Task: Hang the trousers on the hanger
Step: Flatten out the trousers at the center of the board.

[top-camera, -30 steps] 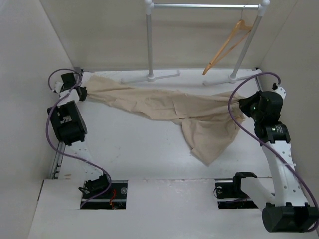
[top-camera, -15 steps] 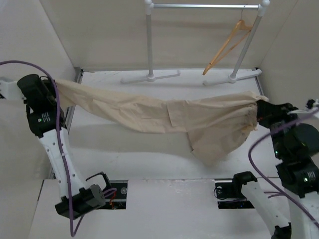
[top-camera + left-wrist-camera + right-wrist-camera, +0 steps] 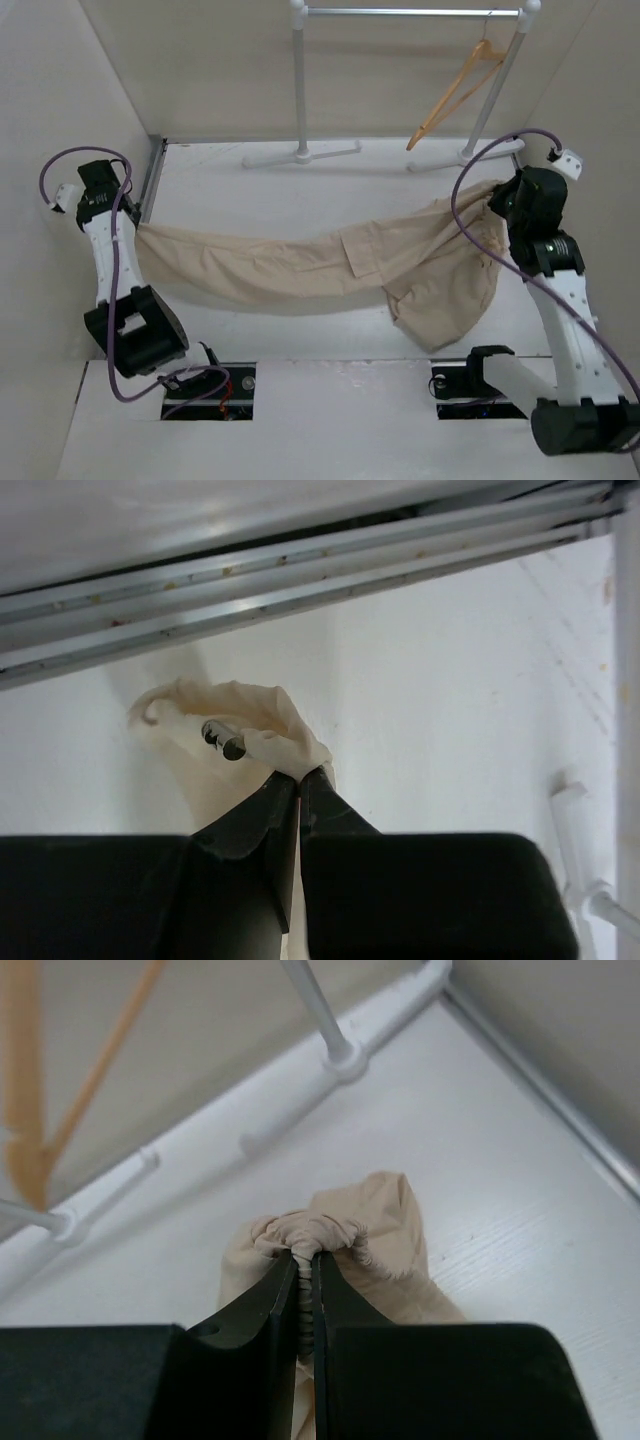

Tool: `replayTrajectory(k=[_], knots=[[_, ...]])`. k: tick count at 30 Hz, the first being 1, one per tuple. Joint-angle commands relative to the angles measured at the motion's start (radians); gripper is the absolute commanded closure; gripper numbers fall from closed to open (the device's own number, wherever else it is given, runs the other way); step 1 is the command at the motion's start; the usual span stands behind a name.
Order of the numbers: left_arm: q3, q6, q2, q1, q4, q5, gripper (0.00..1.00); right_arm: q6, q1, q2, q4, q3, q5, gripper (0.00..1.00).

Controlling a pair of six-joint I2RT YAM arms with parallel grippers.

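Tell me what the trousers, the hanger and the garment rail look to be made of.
The trousers: soft matte woven cloth, probably cotton; they sag, crease and bunch. The hanger: likely wood, smooth light-orange finish, rigid slim bars. The garment rail: white uprights, plastic or painted metal, unclear which; its top bar looks like bare grey metal.

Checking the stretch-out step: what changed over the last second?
Both arms lifted, pulled apart, then lowered. The left gripper left the far-left corner; the right gripper ended close to where it began. The trousers, pinched at both ends throughout, went from crumpled to stretched between them. The hanger stayed hooked on the rail.
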Motion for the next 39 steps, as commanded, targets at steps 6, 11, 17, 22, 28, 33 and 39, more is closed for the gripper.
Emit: replayTrajectory(k=[6, 11, 17, 22, 28, 33, 39], knots=[[0.386, 0.036, 0.402, -0.101, 0.090, -0.012, 1.00, 0.269, -0.213, 0.392, 0.412, -0.030, -0.319, 0.96], [0.760, 0.004, 0.750, -0.150, 0.137, -0.039, 1.00, 0.351, -0.264, 0.736, 0.517, 0.188, -0.390, 0.96], [0.984, -0.037, 0.966, -0.195, 0.234, 0.065, 0.62, 0.325, -0.247, 0.993, 0.379, 0.463, -0.304, 0.68], [0.537, -0.011, 0.653, -0.297, 0.382, 0.122, 0.47, 0.267, -0.217, 0.854, 0.353, 0.397, -0.278, 0.24], [-0.080, -0.051, 0.286, -0.627, 0.502, 0.108, 0.67, 0.286, -0.097, 0.484, 0.229, 0.003, -0.223, 0.76], [-0.203, -0.077, 0.278, -0.954, 0.462, 0.202, 0.75, 0.302, 0.090, 0.151, -0.088, -0.243, -0.230, 0.89], [-0.236, -0.096, 0.306, -1.123, 0.516, 0.277, 0.77, 0.493, 0.310, 0.023, -0.398, -0.313, -0.233, 0.34]])
